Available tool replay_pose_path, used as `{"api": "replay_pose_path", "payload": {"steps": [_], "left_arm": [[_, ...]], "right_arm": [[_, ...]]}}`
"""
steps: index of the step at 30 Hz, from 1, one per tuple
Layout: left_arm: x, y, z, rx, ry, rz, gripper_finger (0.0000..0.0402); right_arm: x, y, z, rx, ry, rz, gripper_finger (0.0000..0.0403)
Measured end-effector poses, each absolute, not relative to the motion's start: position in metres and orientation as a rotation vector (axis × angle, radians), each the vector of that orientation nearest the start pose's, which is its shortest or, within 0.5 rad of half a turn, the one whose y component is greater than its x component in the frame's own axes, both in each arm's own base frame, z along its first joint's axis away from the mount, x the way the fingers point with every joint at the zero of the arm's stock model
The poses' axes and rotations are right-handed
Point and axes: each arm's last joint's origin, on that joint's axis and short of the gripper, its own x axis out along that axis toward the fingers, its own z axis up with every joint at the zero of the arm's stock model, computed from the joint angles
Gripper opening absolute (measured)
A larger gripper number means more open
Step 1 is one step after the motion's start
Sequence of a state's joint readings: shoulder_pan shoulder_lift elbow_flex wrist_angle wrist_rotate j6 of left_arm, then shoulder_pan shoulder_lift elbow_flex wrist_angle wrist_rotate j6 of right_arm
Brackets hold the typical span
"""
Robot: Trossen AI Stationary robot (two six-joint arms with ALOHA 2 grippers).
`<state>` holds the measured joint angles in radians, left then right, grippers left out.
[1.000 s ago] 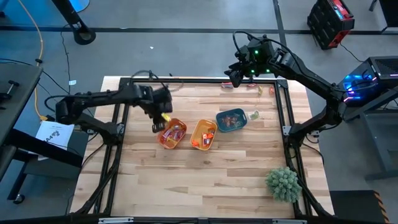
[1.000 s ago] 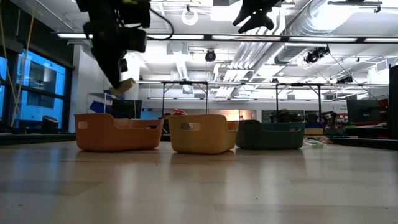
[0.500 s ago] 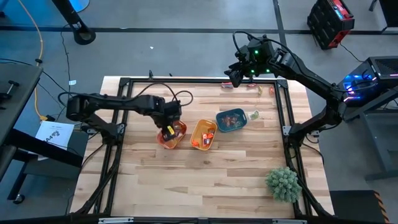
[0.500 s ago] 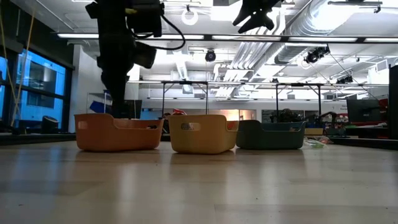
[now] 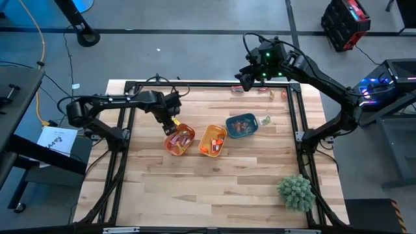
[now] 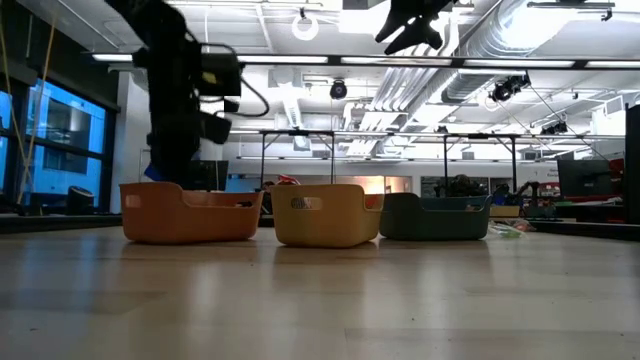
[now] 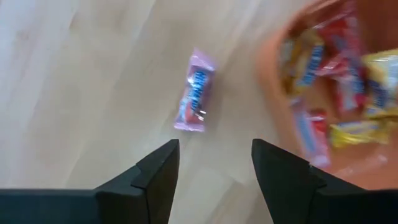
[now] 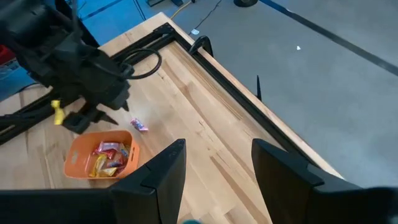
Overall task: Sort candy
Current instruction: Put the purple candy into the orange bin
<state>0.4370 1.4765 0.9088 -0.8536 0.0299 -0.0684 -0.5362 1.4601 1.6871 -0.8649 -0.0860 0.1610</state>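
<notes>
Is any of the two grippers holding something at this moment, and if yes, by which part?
Nothing is held. The left gripper is open above the table beside a pink candy; the right gripper is open and empty too.

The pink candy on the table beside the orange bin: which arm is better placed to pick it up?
Left. The left gripper is open just above the pink candy, beside the orange bin. The right gripper hovers at the table's far edge.

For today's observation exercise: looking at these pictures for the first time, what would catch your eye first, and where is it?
Three small bins in a row mid-table: the orange bin heaped with red and yellow candy, the yellow-orange bin, then the blue bin. The left gripper, fingers open, hovers by the orange bin above a lone pink candy on the wood. The right gripper hangs open at the far edge.
</notes>
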Motion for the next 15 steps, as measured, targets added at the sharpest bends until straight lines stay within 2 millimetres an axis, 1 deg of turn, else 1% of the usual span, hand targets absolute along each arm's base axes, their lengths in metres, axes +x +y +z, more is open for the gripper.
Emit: {"api": "replay_pose_path", "payload": {"steps": [5, 11, 13, 15], "left_arm": [[0.217, 0.11, 0.167, -0.404, 1.336, 0.414, 0.0175], [0.214, 0.11, 0.15, -0.388, 1.256, 0.421, 0.0147], [0.213, 0.109, 0.145, -0.399, 1.245, 0.448, 0.0131], [0.21, 0.109, 0.143, -0.425, 1.261, 0.477, 0.0104]], "right_arm": [[0.253, -0.147, 0.421, 0.368, 0.588, -0.489, 0.0178], [0.253, -0.148, 0.422, 0.366, 0.579, -0.489, 0.0178], [0.253, -0.148, 0.422, 0.366, 0.579, -0.489, 0.0178], [0.253, -0.148, 0.421, 0.373, 0.579, -0.491, 0.0178]]}}
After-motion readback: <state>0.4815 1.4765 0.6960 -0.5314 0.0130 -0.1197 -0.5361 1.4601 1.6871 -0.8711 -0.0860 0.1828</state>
